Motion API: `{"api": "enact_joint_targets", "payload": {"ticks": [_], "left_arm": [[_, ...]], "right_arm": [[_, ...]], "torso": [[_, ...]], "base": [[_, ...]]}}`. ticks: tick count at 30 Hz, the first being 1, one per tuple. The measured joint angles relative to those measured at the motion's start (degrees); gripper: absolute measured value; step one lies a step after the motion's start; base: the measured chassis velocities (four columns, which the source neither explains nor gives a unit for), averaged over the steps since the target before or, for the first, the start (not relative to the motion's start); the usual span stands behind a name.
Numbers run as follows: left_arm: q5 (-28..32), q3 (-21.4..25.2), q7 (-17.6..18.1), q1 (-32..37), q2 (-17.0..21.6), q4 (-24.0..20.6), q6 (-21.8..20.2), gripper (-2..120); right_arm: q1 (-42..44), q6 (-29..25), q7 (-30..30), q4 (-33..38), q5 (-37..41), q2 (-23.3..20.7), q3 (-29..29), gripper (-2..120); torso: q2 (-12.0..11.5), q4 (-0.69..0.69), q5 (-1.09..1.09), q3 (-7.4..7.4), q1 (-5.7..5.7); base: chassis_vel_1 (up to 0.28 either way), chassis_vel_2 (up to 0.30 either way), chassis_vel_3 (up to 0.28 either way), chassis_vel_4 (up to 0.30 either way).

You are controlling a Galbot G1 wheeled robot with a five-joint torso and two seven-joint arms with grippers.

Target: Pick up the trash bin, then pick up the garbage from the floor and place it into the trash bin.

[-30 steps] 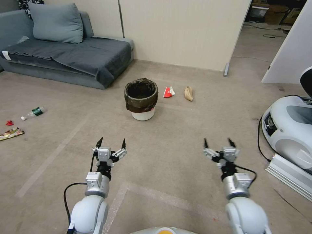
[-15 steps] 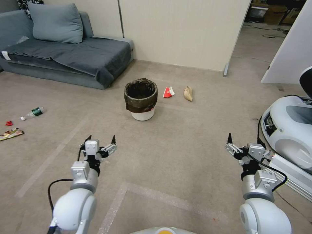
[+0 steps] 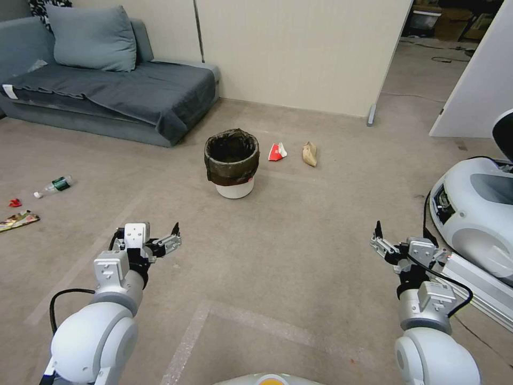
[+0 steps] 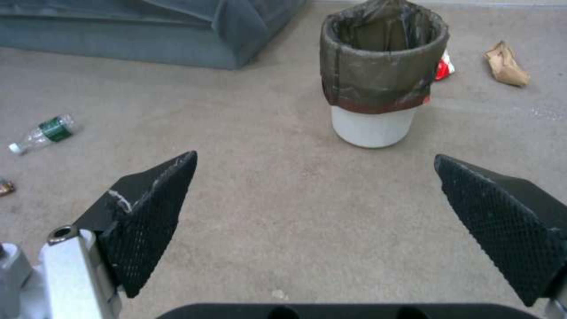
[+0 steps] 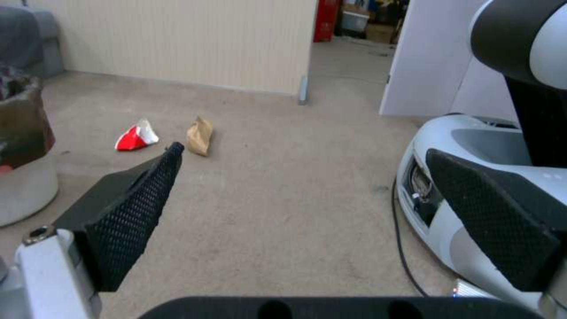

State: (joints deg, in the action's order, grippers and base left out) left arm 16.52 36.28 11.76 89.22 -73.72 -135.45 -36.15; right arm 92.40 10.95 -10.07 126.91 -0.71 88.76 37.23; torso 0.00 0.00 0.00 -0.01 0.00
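in the left wrist view the trash bin (image 4: 382, 75) hides most of the red-and-white cup (image 4: 444, 66) behind it, and a small dark wrapper (image 4: 5, 188) is cut off by the edge. in the right wrist view the bin runs off the edge. in the head view the snack wrapper (image 3: 16, 220) is clipped, the red scrap (image 3: 14, 202) is too small to identify, and the white robot base (image 3: 473, 214) runs out of frame.

Two glossy white arms with rounded shells, stepping down to silver-grey cylindrical wrist housings dotted with small screws. Black cable looping beside each wrist. Left end effector (image 3: 152, 235) and right end effector (image 3: 398, 240): silver brackets, black wedge-shaped fingers (image 4: 148, 221) with diamond-knurled pads, tapering to points.
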Motion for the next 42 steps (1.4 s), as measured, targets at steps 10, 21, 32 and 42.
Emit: {"api": "enact_joint_targets", "payload": {"ticks": [10,21,32,42], "left_arm": [[-0.4,0.2,-0.2,0.1,-0.2,-0.1,0.2,100],[-0.7,0.4,-0.3,0.3,0.0,0.4,0.5,100],[-0.9,0.3,-0.4,0.1,0.3,1.1,0.6,100],[-1.1,0.4,-0.6,0.1,0.3,1.2,0.7,100]], "right_arm": [[-0.5,0.5,0.6,-0.4,0.0,-0.4,0.0,100],[-0.9,0.7,1.3,-0.8,-0.1,-0.5,-0.1,100],[-0.8,0.8,1.7,-0.8,-0.1,-0.8,-0.1,100],[-0.8,0.9,1.8,-0.8,-0.2,-0.9,-0.1,100]], "torso": [[0.0,0.0,0.0,0.0,0.0],[0.0,0.01,0.0,0.0,0.0],[0.0,0.0,0.01,0.01,0.0],[0.0,0.01,0.0,0.01,0.0]], "base": [[0.0,0.0,0.0,0.0],[-0.047,0.044,0.049,-0.047],[-0.101,0.086,0.087,-0.094],[-0.081,0.099,0.075,-0.1]]}}
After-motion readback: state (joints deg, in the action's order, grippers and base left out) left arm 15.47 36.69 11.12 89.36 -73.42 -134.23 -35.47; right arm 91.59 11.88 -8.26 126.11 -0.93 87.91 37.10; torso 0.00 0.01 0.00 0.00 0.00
